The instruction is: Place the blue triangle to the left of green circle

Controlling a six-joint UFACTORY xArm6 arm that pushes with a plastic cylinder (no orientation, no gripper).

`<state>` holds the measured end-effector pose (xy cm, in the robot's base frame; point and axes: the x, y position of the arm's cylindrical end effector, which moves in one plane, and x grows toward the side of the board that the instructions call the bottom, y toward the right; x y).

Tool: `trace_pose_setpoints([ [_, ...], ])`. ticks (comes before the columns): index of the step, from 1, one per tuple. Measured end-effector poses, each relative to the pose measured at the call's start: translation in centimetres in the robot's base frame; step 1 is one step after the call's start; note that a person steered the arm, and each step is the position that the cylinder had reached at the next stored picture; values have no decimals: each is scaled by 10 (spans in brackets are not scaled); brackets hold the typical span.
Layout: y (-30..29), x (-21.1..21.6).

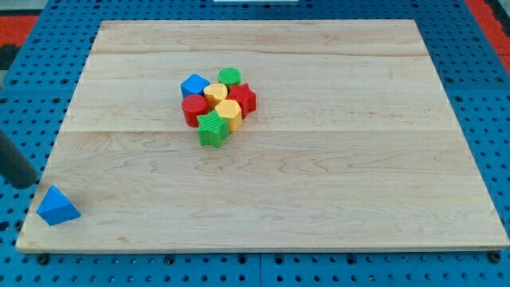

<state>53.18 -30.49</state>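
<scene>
one blue triangle (57, 206) lies just right of my tip (36, 186), well apart from the green circle (229, 76); no pincer shows.

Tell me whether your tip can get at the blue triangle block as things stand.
Probably yes. My tip sits just above and left of the blue triangle block at the wooden board's bottom-left corner, with nothing between them. The other blocks are clustered far off, near the board's middle.
</scene>
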Motion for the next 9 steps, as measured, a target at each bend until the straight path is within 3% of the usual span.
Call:
trace_pose_setpoints([
  [2,58,83],
  [3,78,23],
  [4,80,0],
  [5,91,59],
  [6,6,42],
  [8,36,-87],
  [9,74,-104],
])
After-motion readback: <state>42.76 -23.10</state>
